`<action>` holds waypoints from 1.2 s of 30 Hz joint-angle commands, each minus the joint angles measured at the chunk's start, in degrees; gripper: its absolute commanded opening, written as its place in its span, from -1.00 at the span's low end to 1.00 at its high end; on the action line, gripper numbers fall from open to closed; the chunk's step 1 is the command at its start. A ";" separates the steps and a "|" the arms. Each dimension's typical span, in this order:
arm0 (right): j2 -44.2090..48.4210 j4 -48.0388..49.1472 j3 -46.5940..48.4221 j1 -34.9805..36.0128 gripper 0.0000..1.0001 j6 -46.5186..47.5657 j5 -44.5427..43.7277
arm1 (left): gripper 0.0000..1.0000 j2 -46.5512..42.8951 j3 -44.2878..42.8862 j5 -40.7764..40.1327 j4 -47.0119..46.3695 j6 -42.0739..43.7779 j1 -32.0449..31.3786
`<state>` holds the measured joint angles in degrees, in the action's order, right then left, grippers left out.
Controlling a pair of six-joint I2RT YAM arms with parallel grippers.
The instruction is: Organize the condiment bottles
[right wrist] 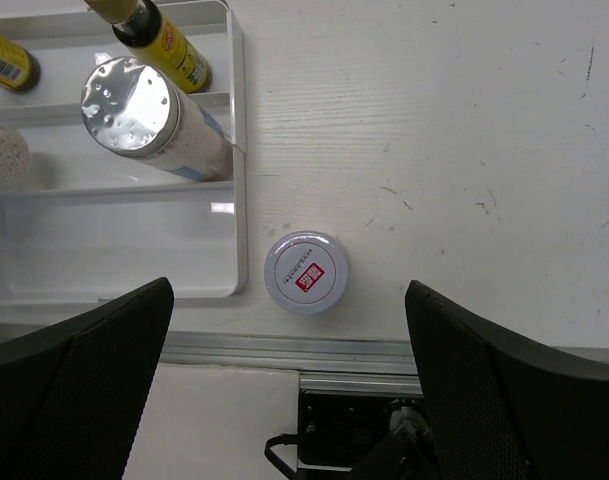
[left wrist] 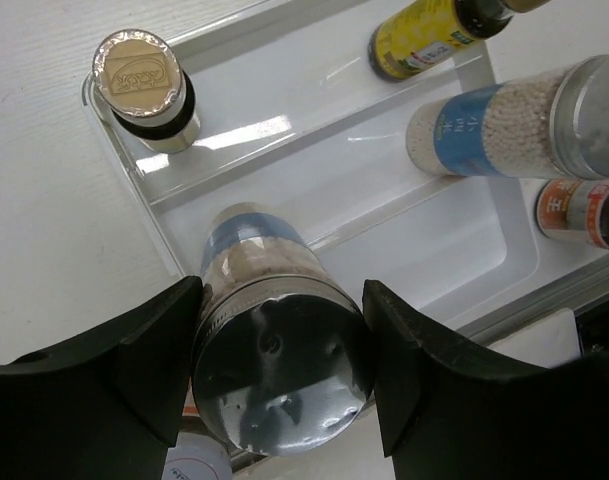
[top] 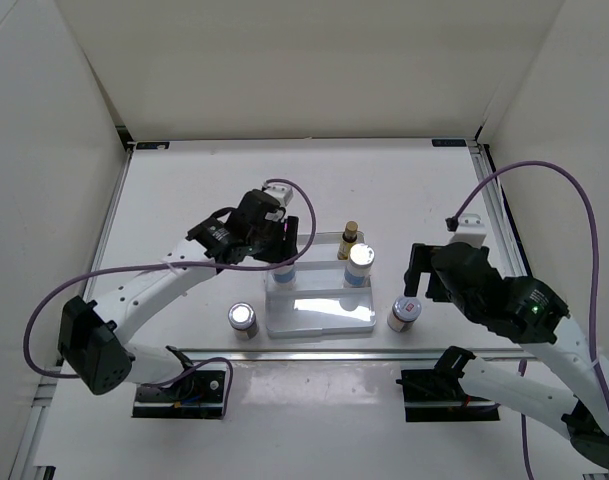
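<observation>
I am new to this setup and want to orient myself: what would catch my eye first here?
The left pincer grips a blue-labelled white bottle by its silver lid, at the left end of the white tray. The right pincer hangs open above a short jar standing on the table just right of the tray.

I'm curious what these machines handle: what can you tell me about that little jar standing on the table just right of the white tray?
The little jar is short and round, with a pale lid bearing a red square sticker with white characters. Its side label looks orange-red, and its contents cannot be seen. It stands upright on the white table, close beside the tray at its near right corner, with a narrow gap between them. The right pincer hangs open above it, not touching.
</observation>
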<state>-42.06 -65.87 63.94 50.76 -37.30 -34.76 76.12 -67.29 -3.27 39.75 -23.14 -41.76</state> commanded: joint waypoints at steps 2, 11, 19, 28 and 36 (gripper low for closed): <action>-1.70 -0.58 -0.57 0.21 1.00 -4.26 0.05 | -0.44 1.84 1.10 -2.88 -5.73 -1.12 -0.17; -9.26 -0.58 -5.05 0.21 1.00 -12.97 5.06 | 0.07 4.92 4.00 -5.87 -7.58 -2.18 -0.69; -9.88 -1.10 -9.01 0.21 1.00 -18.67 7.25 | 1.00 3.78 4.01 -6.48 -6.36 -2.18 -0.69; -9.88 -1.11 -13.67 0.21 1.00 -24.22 6.64 | 1.00 -14.75 3.47 -9.65 -4.77 -0.59 -0.69; -14.97 2.05 -17.70 -1.63 1.00 -27.56 5.93 | 1.00 -26.97 7.07 -19.31 4.63 1.69 -1.22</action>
<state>-55.77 -65.56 47.72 50.02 -62.04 -27.51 49.95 -62.78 -17.50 38.15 -22.48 -42.72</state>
